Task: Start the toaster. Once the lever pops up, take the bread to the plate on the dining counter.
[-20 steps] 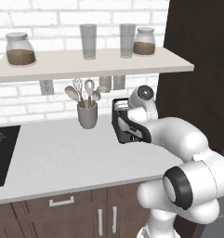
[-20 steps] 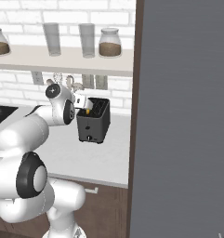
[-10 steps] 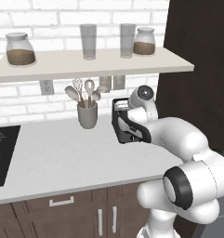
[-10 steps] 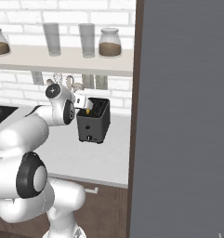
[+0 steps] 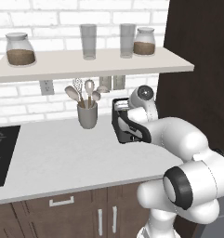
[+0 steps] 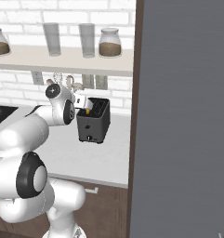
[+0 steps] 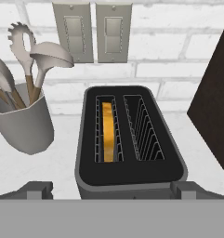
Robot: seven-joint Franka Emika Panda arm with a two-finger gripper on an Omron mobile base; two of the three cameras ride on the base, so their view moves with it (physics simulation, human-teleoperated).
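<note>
Nothing has moved since the earlier frames: arm and toaster [image 7: 129,139] sit as they did. Hovering above the toaster's near end, the gripper [image 7: 111,188] has its jaws spread wide and empty, 1 fingertip to each side. Bread [image 7: 107,131] stands edge-up, deep in the left of the 2 slots. The lever is out of the hand view, so I judge a blind descent risky: a finger could strike the toaster's top, shove it toward the cup [image 7: 21,123], or miss the lever entirely.
</note>
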